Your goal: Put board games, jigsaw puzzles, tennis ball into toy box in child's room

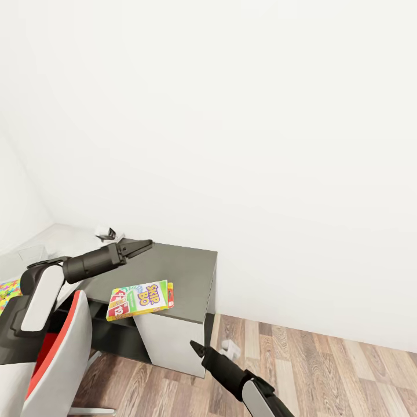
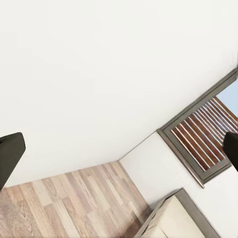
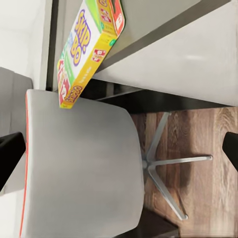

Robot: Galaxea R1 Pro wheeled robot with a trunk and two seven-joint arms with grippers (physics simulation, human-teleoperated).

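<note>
Yellow and green, one game box (image 1: 142, 299) lies on the dark cabinet top (image 1: 185, 272), its edge sticking out over the front. One red chair (image 1: 55, 359) stands just beside it. Both grippers are empty: the left gripper (image 1: 142, 246) hangs over the cabinet with fingers apart, and the right gripper (image 1: 197, 347), low by the floor, has its fingers spread too. I think pinching the sticking-out edge is easiest.

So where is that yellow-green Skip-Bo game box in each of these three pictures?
Head view: the Skip-Bo box lies at the front edge of the dark cabinet top, overhanging it, left of centre.
Left wrist view: not in it.
Right wrist view: upper left, seen edge-on.
Shared landmark: the red-and-grey chair just beside the box.
</note>
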